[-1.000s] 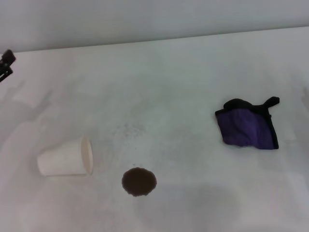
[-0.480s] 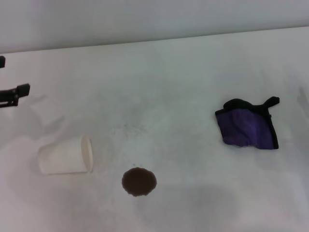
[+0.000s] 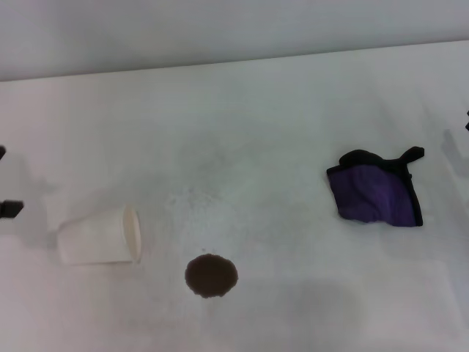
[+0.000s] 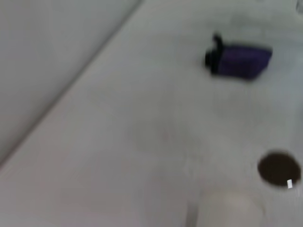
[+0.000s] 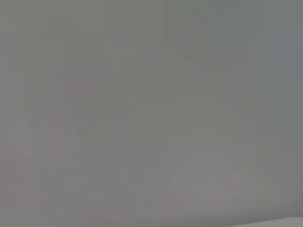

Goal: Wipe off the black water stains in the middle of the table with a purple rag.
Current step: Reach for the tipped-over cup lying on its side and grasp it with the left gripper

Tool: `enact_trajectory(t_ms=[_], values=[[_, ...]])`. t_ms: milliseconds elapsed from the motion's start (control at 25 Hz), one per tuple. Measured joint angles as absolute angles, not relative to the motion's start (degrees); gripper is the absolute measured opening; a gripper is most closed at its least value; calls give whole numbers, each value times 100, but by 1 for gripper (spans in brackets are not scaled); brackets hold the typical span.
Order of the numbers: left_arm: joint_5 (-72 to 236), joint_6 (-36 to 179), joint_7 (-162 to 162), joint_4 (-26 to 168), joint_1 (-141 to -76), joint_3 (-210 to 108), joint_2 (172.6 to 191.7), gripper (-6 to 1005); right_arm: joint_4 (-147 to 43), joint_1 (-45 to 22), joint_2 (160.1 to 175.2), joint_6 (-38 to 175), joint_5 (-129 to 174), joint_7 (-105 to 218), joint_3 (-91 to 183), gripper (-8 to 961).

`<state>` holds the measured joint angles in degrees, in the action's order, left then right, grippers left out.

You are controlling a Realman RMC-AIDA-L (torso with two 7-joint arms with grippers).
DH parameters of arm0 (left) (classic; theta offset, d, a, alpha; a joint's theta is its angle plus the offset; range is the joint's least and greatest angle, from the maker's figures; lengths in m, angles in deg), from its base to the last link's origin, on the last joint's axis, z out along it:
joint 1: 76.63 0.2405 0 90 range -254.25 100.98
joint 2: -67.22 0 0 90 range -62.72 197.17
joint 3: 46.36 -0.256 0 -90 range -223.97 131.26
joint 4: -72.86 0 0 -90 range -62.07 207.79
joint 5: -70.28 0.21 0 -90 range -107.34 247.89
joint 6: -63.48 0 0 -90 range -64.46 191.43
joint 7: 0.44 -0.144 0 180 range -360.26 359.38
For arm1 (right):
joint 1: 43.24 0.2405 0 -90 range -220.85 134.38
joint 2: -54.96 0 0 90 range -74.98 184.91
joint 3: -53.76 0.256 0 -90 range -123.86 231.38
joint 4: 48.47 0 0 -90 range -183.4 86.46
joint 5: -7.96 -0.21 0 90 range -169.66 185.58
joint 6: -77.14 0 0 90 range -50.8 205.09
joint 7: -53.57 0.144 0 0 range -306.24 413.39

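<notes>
None of the wiping is done: the crumpled purple cloth rag with black edging lies untouched at three o'clock on the white matt table, well apart from the intact round brown-black water stain at six o'clock, while the left gripper at nine o'clock and the right gripper at three o'clock barely enter the head view, the left pincer apart, though whether the right pincer is apart or together cannot be told.

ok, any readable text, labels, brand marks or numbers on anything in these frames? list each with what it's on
None readable.
paper cup: lying on its side, plain white, no print showing.
purple rag: black edging, no tag or label visible.
table: plain white, only the black water stain.
Right wrist view: featureless grey, nothing to read.
</notes>
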<state>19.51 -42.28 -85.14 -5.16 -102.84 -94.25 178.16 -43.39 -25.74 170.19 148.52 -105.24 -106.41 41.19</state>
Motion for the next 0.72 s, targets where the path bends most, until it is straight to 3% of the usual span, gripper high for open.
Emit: enact_trajectory(t_ms=[320, 720], values=[[2561, -4193, -9158, -486, -10347, -9438, 18043, 889, -4260, -2618, 17019, 14960, -10533, -10493, 4120, 854], [3200, -3538, -10103, -105, -10297, -9588, 18502, 888, -4195, -2629, 17019, 14993, -10534, -10431, 4120, 855]])
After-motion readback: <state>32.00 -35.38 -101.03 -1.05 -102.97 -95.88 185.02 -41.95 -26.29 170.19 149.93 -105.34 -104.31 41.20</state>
